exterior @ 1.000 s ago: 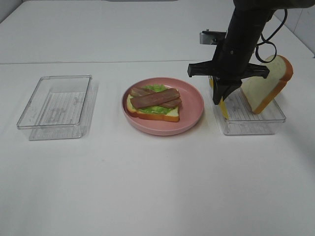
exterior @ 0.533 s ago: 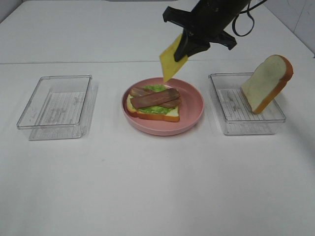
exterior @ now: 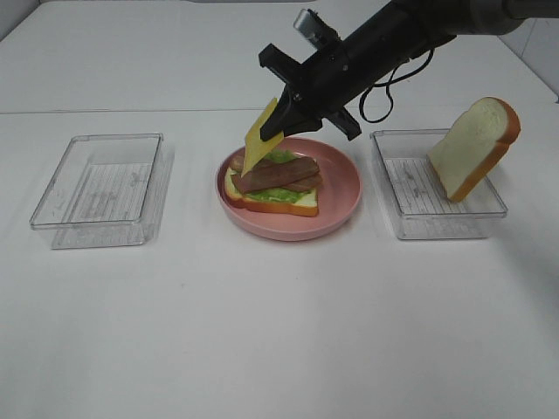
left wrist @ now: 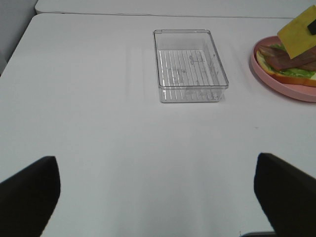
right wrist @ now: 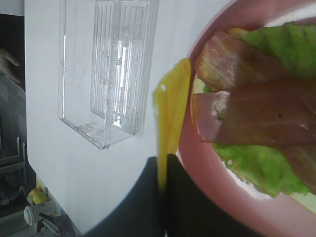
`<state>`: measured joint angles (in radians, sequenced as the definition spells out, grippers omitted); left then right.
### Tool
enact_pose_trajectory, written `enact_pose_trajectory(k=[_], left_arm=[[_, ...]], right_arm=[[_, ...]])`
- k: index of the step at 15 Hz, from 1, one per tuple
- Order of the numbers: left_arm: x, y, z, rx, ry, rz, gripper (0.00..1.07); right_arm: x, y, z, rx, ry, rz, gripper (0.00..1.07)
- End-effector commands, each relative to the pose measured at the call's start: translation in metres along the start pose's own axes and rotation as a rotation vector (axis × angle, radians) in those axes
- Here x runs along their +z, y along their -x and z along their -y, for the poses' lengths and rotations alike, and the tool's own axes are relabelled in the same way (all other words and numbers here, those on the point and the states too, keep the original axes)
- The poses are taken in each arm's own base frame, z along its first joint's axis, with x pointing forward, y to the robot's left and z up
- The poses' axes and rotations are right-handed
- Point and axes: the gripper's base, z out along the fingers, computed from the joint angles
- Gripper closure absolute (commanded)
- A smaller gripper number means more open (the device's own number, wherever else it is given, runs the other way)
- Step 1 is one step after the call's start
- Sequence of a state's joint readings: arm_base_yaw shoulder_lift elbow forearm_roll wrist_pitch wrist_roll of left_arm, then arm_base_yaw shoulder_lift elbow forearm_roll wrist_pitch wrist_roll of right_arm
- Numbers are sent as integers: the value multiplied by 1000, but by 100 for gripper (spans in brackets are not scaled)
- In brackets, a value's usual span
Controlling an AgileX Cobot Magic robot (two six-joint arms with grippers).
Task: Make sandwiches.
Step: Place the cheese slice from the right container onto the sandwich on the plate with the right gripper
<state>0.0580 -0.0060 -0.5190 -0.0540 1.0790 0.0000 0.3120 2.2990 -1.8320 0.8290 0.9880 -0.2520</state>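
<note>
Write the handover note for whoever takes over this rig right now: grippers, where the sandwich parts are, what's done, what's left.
Right gripper: shut on the cheese slice, held tilted over the plate's left side.
Left gripper: open, idle over bare table; only its fingers show.
Done: bottom bread, lettuce and bacon strips stacked on the plate.
Left: lay the cheese on the bacon, then add the top bread slice, which leans in the right tray. Left tray holds nothing.
</note>
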Motion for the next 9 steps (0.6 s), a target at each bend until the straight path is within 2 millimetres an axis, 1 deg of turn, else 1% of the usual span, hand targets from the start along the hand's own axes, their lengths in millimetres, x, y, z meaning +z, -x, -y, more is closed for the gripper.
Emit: enact_pose_trajectory(k=[1,3,4,8,9], left_arm=[[-2,-1,1,-1,-8,27,6],[-2,-1,1,-1,-8,27,6],[-2,-1,1,-1,-8,27,6],[-2,-1,1,-1,-8,27,6],[-2,-1,1,-1,-8,27,6]], right_arm=[[10,0,4,23,28,-8,107],[24,-2,15,56,31,-28,107],[27,-1,18,61,26,-22,107],[28,2,24,36,-38,23,107],[28,2,25,30,-52,20,103]])
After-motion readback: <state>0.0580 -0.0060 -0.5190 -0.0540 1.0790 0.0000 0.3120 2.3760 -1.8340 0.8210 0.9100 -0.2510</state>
